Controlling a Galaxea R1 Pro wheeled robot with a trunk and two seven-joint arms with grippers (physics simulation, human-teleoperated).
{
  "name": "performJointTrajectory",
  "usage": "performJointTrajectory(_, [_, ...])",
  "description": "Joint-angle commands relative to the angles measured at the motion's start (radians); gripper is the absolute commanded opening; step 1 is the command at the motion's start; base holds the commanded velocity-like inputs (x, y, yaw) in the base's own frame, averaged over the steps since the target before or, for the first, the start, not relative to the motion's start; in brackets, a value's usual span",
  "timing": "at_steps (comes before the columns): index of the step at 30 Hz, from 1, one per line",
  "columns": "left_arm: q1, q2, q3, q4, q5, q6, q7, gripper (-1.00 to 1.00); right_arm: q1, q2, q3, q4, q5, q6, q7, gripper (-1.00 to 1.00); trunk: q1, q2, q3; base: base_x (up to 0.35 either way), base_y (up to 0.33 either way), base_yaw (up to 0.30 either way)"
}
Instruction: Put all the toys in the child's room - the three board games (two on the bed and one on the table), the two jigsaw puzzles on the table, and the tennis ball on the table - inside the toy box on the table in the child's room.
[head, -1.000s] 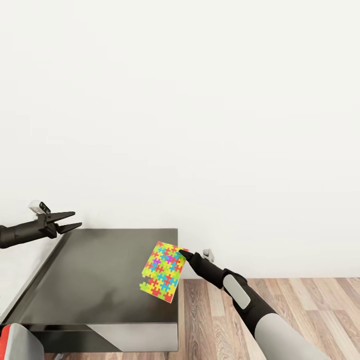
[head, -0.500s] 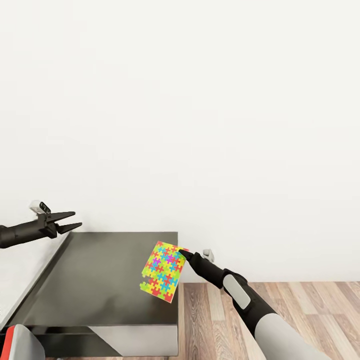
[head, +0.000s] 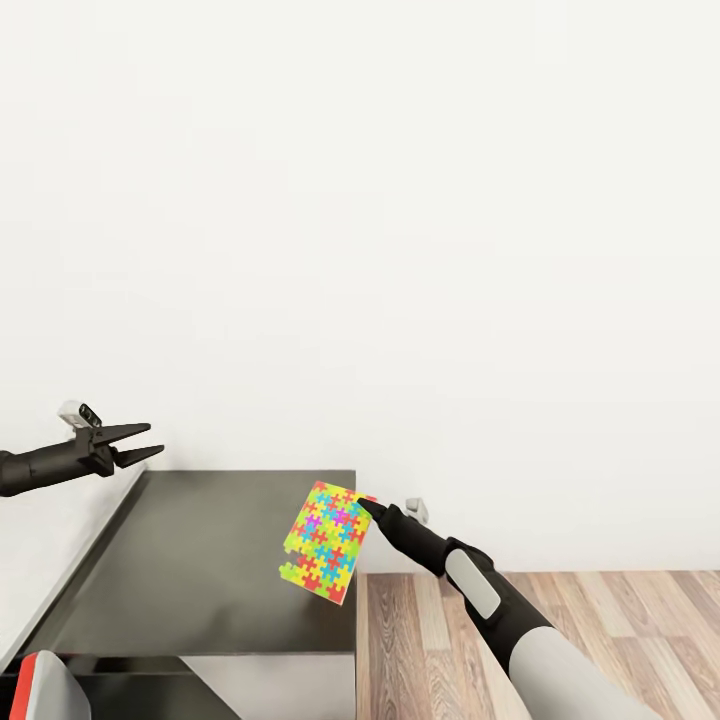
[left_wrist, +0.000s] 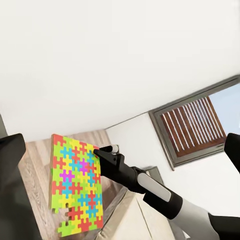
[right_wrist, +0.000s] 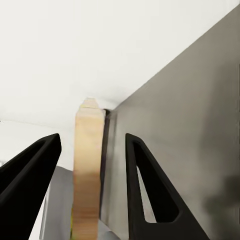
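Observation:
One jigsaw puzzle (head: 324, 541), a thin panel of yellow, pink, blue and green pieces, hangs tilted in the air over the right end of a dark grey flat surface (head: 200, 560). My right gripper (head: 363, 505) is shut on its upper right corner. From the left wrist the same jigsaw puzzle (left_wrist: 75, 187) shows face-on, with the right gripper (left_wrist: 98, 151) at its edge. In the right wrist view its tan edge (right_wrist: 88, 165) stands between the black fingers (right_wrist: 145, 185). My left gripper (head: 154, 438) is open and holds nothing, in the air past the surface's far left corner.
A pale grey top (head: 40, 560) adjoins the dark surface on the left. Behind stands a bare white wall (head: 400, 250). Wood-plank floor (head: 600, 620) lies to the right of the surface. A slatted window (left_wrist: 192, 127) shows in the left wrist view.
The whole head picture has shifted slightly, so the camera moved. Both arms and the puzzle keep their places in the picture.

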Motion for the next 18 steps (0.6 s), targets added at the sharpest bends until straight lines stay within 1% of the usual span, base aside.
performJointTrajectory(1, [-0.001,0.001,-0.001,0.0,0.0,0.011,-0.004,1.0,-0.001,0.0,0.001,0.0,-0.01,0.006,0.0,-1.0,0.001,-0.002,0.0,0.0,0.0,0.0])
performJointTrajectory(8, [-0.001,0.001,-0.002,0.0,0.0,0.011,-0.005,1.0,-0.001,0.0,0.002,0.0,-0.01,0.005,0.0,-1.0,0.001,-0.002,0.011,0.0,0.0,0.034])
performJointTrajectory(18, [-0.001,0.001,-0.002,0.0,0.0,0.011,-0.005,1.0,-0.001,0.0,0.002,0.0,-0.01,0.004,0.0,-1.0,0.001,-0.002,0.028,0.0,0.0,0.081])
